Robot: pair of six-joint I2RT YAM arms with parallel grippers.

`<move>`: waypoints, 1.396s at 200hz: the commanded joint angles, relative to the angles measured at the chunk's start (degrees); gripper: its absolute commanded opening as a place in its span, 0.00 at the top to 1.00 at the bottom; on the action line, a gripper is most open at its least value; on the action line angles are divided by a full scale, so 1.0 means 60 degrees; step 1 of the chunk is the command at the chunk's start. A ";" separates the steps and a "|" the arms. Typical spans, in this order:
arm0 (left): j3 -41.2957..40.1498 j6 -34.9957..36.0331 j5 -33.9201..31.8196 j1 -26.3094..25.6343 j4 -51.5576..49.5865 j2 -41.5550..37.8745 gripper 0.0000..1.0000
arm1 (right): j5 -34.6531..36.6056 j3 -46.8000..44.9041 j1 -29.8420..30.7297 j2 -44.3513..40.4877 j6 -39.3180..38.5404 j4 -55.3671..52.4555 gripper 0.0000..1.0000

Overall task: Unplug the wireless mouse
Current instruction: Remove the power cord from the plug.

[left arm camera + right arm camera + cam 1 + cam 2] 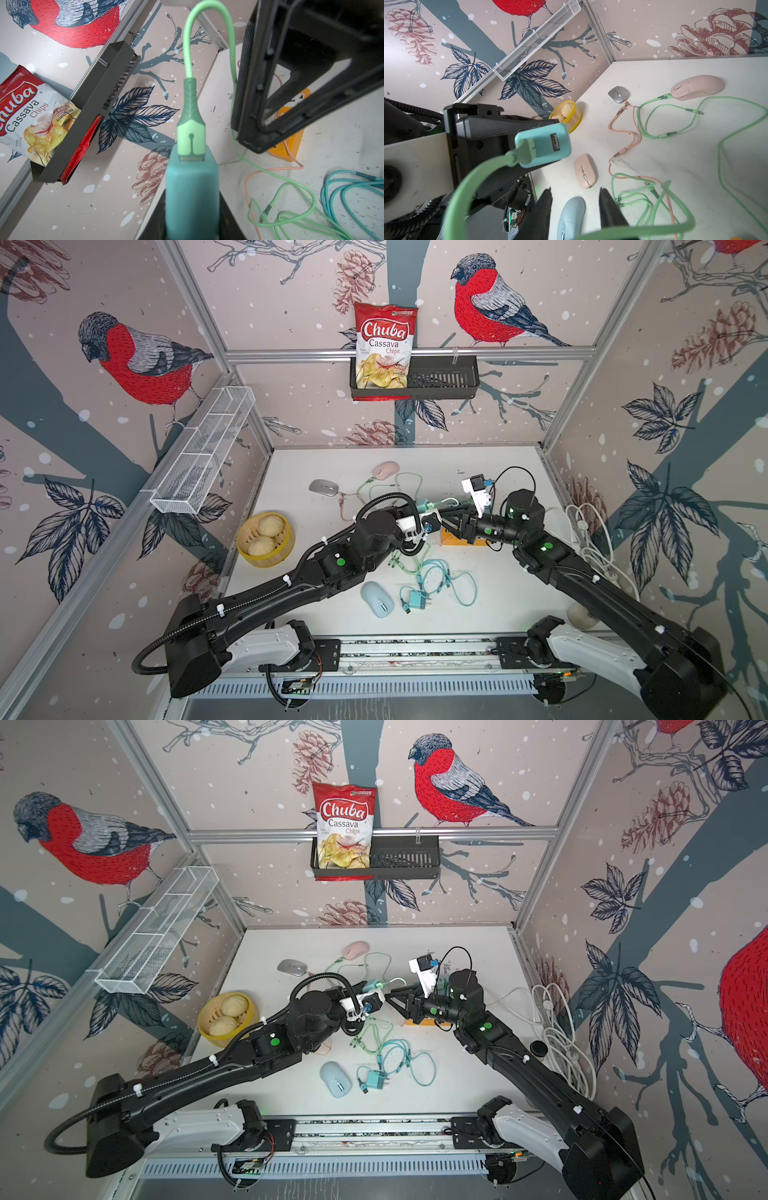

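At the middle of the white desk [519, 605], your left end effector [192, 216] is clenched on a teal charger [544, 145], held off the surface. A green cable [187, 54] is plugged into the charger's face beside a free USB socket. It arches away in a loop and trails across the desk to the pink mouse [385, 470]. That mouse lies near the back wall, well apart from both arms, with the cable's far end in its nose.

Your right end effector [575, 195] faces the left one, just beside the charger, released, with its jaws apart. The green loop passes close by its fingers; you cannot tell whether it runs between them.

The charger is a smooth, rounded block. The plug [191, 133] is matte, with a tapered neck, and the cable looks smooth. The mouse is a smooth, low dome.

A gray mouse [324, 488] sits left of the pink one. A pale blue mouse [376, 598] lies near the front edge, beside a tangle of teal cable [449, 580]. A yellow steamer basket [266, 539] holding two buns stands at the left edge. A coil of white cord [590, 539] lies against the right wall. The widest bare stretch of desk is at the front right.
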 commanded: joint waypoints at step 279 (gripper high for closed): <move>-0.0551 -0.1644 -0.0179 0.0241 -0.2077 -0.0466 1.00 | 0.0685 0.0356 -0.0433 -0.0481 0.0407 0.0377 1.00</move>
